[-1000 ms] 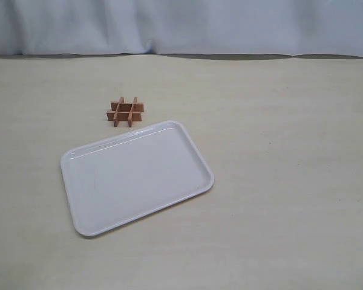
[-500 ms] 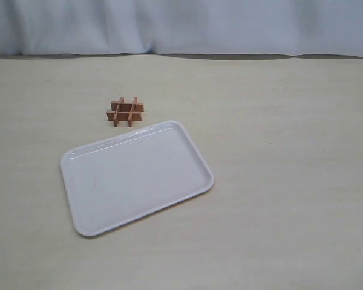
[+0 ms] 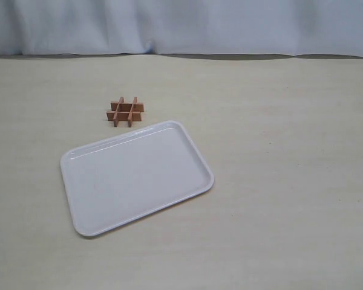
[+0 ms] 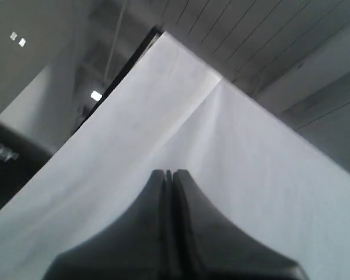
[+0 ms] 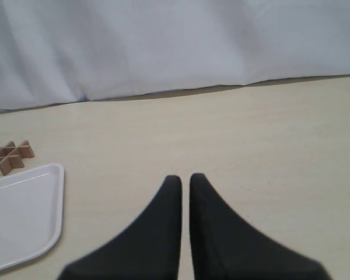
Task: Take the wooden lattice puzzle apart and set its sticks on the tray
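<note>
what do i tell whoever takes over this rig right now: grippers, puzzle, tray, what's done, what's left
Left gripper: shut, empty, aimed up at the white backdrop, away from the table.
Right gripper: shut but for a thin slit, empty, well above table height, pointing nearly level.
Wooden lattice puzzle: whole, all four sticks interlocked, flat on the table close beside the tray's far rim.
Tray: nothing on it.
Done: nothing; neither gripper is near the puzzle.
Left: reach the puzzle, pull the sticks apart, set all four on the tray.
</note>
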